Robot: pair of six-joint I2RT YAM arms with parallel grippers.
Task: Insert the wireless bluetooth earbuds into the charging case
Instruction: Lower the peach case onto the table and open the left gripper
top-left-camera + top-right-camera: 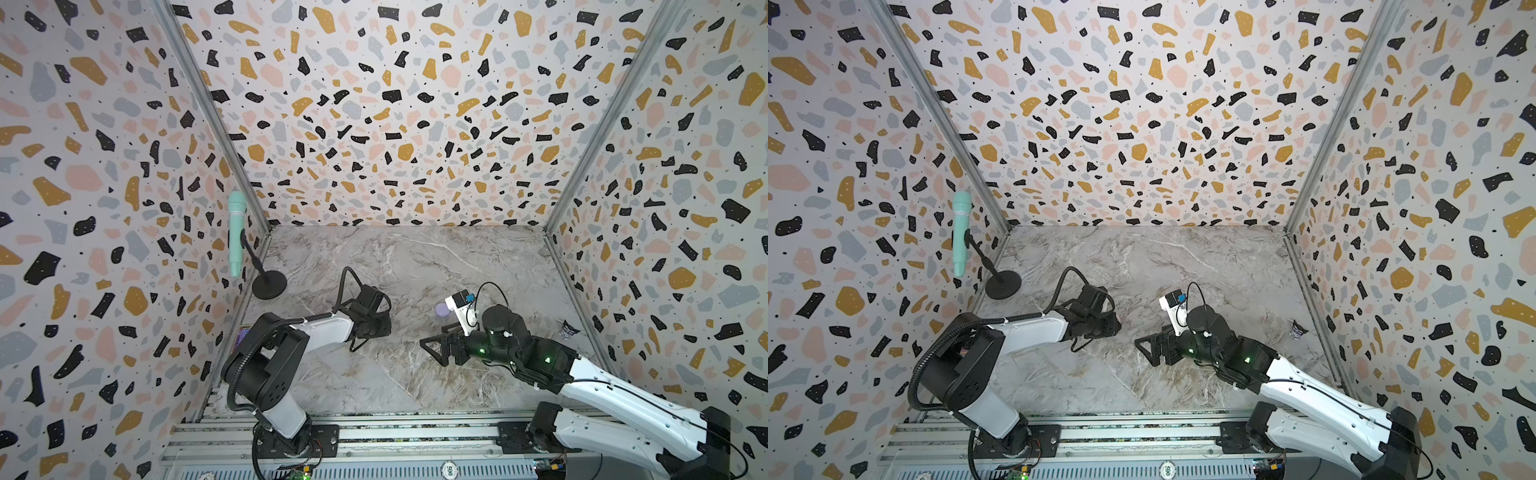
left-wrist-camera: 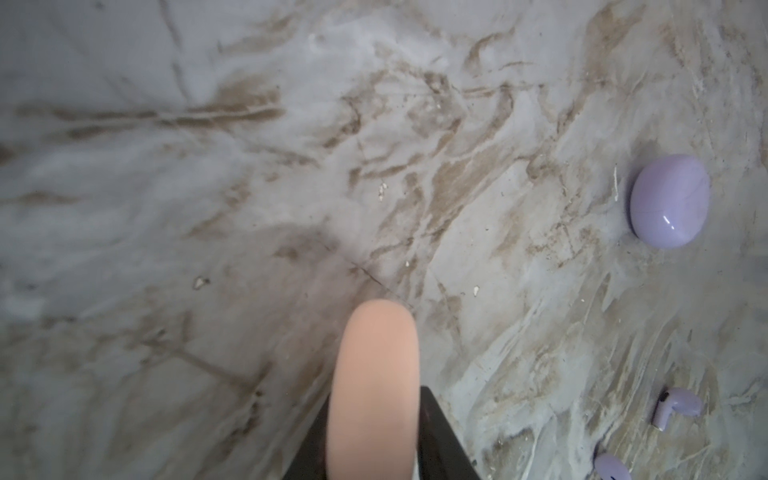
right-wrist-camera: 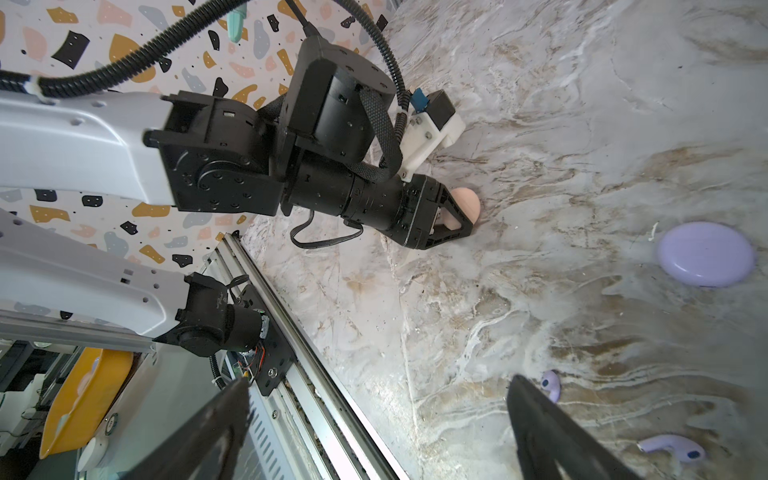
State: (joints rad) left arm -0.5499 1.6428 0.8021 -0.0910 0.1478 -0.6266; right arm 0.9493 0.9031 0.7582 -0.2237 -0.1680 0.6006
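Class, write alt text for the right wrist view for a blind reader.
The left gripper has a pink case between its jaws, down at the marble table. Nearby lie a lavender case and two lavender earbuds; the right gripper stands open in front.

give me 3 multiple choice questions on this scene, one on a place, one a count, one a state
1. Where is the lavender case?
A) between the left jaws
B) flat on the marble table, on its own
C) hanging on the wall

2. How many lavender earbuds lie loose on the table?
A) none
B) two
C) five

3. How do the jaws of the right gripper stand?
A) wide open, empty
B) shut on an earbud
C) shut on the lavender case

Answers:
1 B, the case lies alone on the table in both wrist views.
2 B, two buds show in each wrist view.
3 A, nothing sits between the spread jaws in the right wrist view.
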